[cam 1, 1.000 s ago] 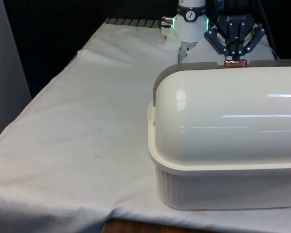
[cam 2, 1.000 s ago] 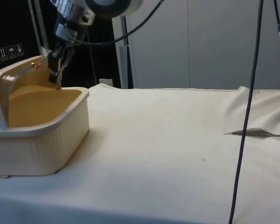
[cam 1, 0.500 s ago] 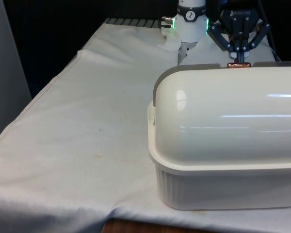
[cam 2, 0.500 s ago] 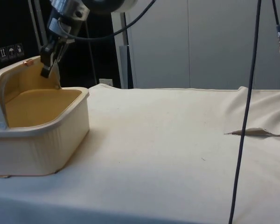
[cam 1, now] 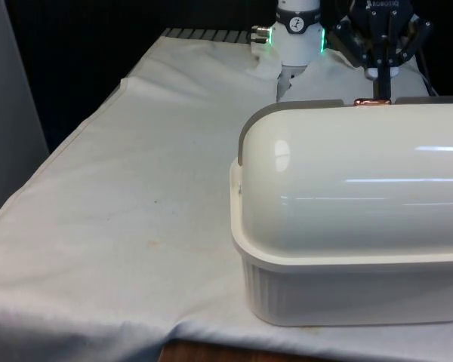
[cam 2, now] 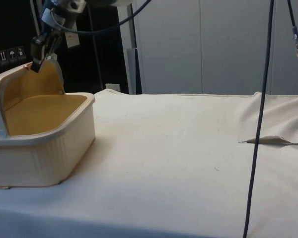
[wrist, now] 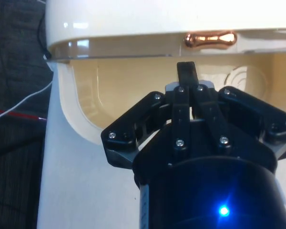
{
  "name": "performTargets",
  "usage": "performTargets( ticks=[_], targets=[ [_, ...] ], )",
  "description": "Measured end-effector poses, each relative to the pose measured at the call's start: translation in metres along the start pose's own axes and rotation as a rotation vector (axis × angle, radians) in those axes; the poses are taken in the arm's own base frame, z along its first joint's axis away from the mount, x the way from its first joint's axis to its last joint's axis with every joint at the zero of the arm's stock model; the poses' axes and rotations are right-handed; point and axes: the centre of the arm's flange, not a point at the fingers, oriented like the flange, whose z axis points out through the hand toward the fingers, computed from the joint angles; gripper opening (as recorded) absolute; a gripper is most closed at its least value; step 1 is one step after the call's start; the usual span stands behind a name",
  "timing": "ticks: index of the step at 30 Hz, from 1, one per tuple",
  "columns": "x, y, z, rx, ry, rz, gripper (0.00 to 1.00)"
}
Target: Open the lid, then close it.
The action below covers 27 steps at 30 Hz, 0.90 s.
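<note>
The bread box [cam 1: 347, 226] is found on the white-clothed table [cam 1: 136, 196], at the front view's right and near the table's near edge, with its back turned to that camera; in the side view it is seen at the picture's left. Its domed lid [cam 1: 355, 173] is rolled up and back over the box, so that the yellowish interior [cam 2: 39, 111] is laid open toward the robot. A small copper-coloured handle [wrist: 209, 39] is fixed at the lid's leading edge, which now stands at the top of the dome. The black gripper [wrist: 187, 71] is placed at that edge: in the side view its tip [cam 2: 36, 63] is seen just beside the handle, and in the front view it hangs directly above it. In the wrist view the fingers are pressed together with no gap visible between them, and nothing is held; the handle lies just beyond the tip, and contact cannot be confirmed. The opening half of the task is judged to be done, or all but done, since the lid is raised to about its full travel. The closing half is judged to remain: the lid would have to be drawn forward and down until its edge meets the box's front rim [cam 2: 74, 111]. No other object is noted on the cloth
</note>
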Motion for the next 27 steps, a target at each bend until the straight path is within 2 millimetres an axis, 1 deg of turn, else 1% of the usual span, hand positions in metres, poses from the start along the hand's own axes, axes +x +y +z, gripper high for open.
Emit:
performTargets(
  ticks=[12, 18, 20, 27],
  targets=[
    [0.020, 0.001, -0.010, -0.002, 0.042, -0.003, 0.00],
    [0.032, 0.000, -0.024, -0.001, 0.066, -0.005, 0.00],
    [0.032, 0.000, -0.024, -0.001, 0.066, -0.005, 0.00],
    [0.046, 0.000, -0.044, 0.005, 0.078, -0.006, 0.00]
  ],
)
